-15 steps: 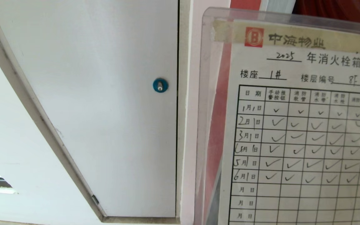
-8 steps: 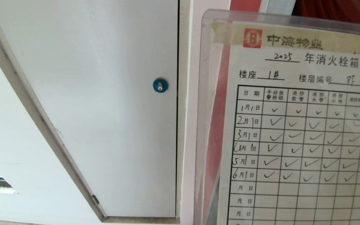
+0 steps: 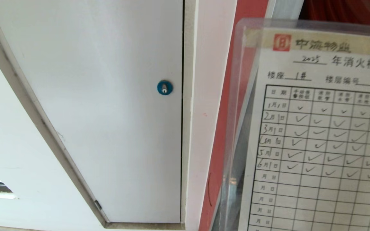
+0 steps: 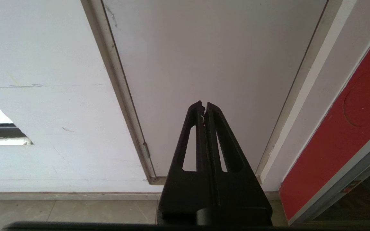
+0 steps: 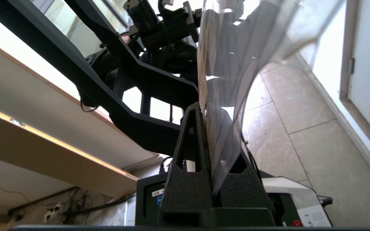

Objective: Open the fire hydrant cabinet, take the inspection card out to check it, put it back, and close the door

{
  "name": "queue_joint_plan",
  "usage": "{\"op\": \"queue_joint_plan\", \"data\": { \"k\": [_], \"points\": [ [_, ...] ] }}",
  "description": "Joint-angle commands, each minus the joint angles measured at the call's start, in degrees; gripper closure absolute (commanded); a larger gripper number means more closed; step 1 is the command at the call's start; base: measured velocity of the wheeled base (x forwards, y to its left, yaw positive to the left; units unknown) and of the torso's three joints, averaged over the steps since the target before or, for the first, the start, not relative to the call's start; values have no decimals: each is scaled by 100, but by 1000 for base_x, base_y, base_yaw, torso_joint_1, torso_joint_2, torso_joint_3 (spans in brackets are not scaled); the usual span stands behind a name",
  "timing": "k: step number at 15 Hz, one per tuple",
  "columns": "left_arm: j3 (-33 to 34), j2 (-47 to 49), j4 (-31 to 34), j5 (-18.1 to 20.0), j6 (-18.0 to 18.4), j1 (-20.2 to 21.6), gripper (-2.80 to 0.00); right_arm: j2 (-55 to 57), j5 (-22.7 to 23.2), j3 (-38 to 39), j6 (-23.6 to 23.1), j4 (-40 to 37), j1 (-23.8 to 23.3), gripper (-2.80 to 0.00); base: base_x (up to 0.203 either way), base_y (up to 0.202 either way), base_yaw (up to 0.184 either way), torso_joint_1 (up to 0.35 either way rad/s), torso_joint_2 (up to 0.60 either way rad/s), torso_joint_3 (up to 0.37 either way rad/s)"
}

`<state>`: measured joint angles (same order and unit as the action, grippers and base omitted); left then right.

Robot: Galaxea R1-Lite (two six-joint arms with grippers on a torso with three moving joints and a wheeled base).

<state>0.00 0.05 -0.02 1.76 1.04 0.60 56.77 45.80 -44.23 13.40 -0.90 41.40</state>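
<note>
The inspection card (image 3: 320, 128), a whitish sheet with a red logo and a grid of check marks, sits in a clear plastic sleeve and fills the right of the head view, close to the camera. In the right wrist view my right gripper (image 5: 206, 110) is shut on the lower edge of the card (image 5: 223, 64), which stands up from the fingers and curls at the top. Behind the card shows a red strip of the fire hydrant cabinet (image 3: 230, 96). The door is out of view. My left gripper (image 4: 203, 104) is shut and empty, low down, pointing at the white panel.
A plain white panel (image 3: 108, 112) with a small blue round lock (image 3: 164, 87) fills the left of the head view. The right wrist view shows the tiled floor (image 5: 300, 128), my own dark frame (image 5: 133, 73) and a wooden shelf (image 5: 43, 141).
The card has shifted to the right and a little away from the head camera, uncovering more of the red cabinet strip. The left gripper and the white panel have not moved.
</note>
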Motion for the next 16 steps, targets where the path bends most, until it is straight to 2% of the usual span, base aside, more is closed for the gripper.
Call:
{"op": "queue_joint_plan", "data": {
  "k": [1, 5, 8, 12, 16],
  "points": [
    [4, 4, -6, 0, 2, -4, 0, -252, -117, -150, -2, -294, 3, 0, 0, 0, 0, 0, 0, 0],
    [0, 4, -1, 0, 2, 2, 0, -473, -581, -221, -13, -664, 6, 0, 0, 0, 0, 0, 0, 0],
    [0, 4, -6, 0, 2, 2, 0, -875, -1136, -215, -21, -1043, 1, 0, 0, 0, 0, 0, 0, 0],
    [9, 4, 2, 0, -7, 2, 0, -1330, -2062, -243, -74, -1541, 0, 0, 0, 0, 0, 0, 0, 0],
    [5, 4, 1, 0, 0, 2, 0, -1751, -3133, -293, -419, -2093, 0, 0, 0, 0, 0, 0, 0, 0]
  ]
}}
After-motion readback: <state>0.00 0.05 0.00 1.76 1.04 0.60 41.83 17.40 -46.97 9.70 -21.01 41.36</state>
